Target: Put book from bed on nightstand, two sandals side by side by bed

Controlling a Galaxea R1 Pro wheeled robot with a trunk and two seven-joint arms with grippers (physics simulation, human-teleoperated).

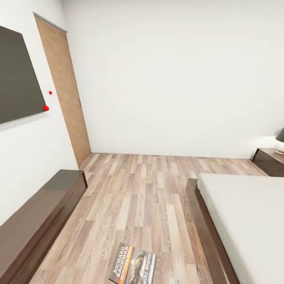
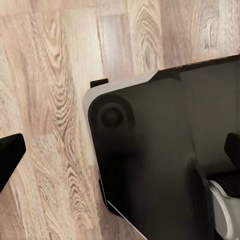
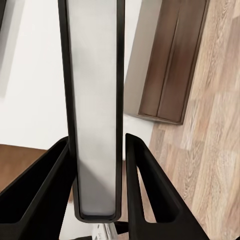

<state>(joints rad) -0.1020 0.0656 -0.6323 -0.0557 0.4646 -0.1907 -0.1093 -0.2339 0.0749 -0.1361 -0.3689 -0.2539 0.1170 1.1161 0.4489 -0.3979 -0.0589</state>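
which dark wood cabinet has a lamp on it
The small nightstand at far right, beyond the bed; the long dresser by the left wall has none.

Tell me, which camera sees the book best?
The head view: the book shows its cover and white lettering, low in the picture above the wood floor. The right wrist view gives no book, with something else squeezed in the right gripper. The left wrist view offers floor.

black gripper (image 3: 95,200) fingers, glossy black-and-white housing (image 2: 155,160)
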